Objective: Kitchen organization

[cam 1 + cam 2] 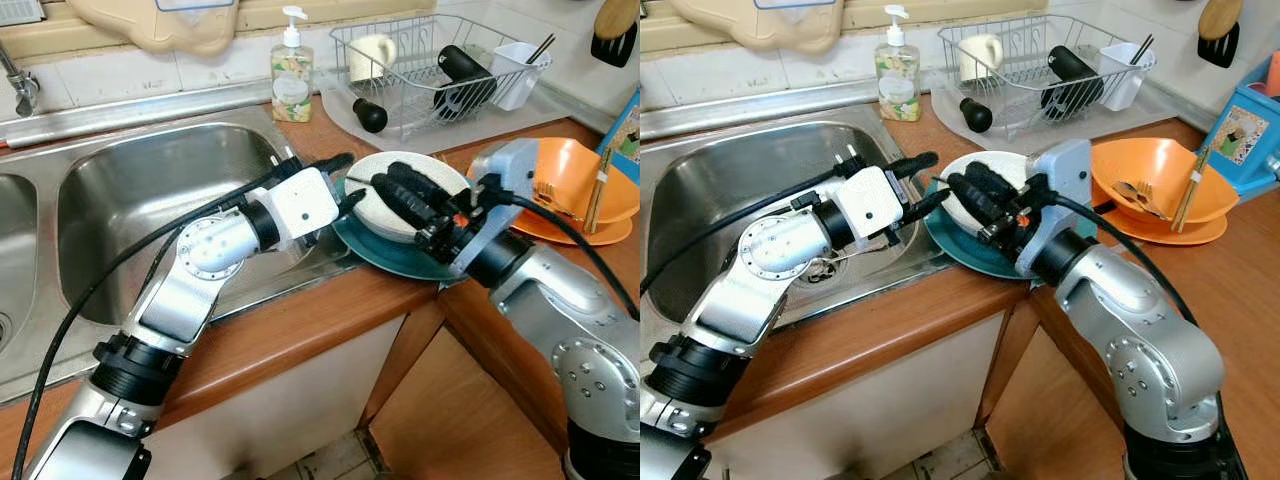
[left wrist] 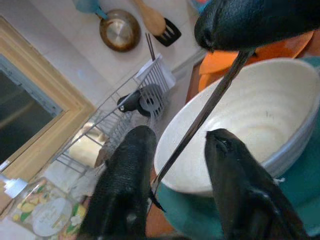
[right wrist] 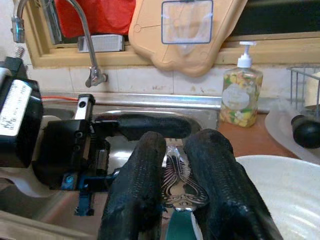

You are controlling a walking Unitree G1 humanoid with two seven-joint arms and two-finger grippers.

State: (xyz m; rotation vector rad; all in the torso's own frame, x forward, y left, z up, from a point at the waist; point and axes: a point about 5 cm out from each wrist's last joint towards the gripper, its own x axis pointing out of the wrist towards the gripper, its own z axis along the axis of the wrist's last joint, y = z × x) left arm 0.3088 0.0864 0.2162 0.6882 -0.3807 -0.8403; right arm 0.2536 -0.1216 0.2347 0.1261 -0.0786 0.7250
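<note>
Right gripper (image 3: 172,185) closed on the ornate handle of a metal utensil (image 3: 181,186) above a white bowl (image 1: 400,205) that sits on a teal plate (image 1: 385,255) beside the sink (image 1: 130,200). Left gripper (image 2: 175,175), fingers parted, straddles the utensil's thin shaft at the bowl's rim.

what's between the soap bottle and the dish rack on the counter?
A black round-headed item lies on the clear mat between the soap bottle and the dish rack, seen in both eye views.
</note>
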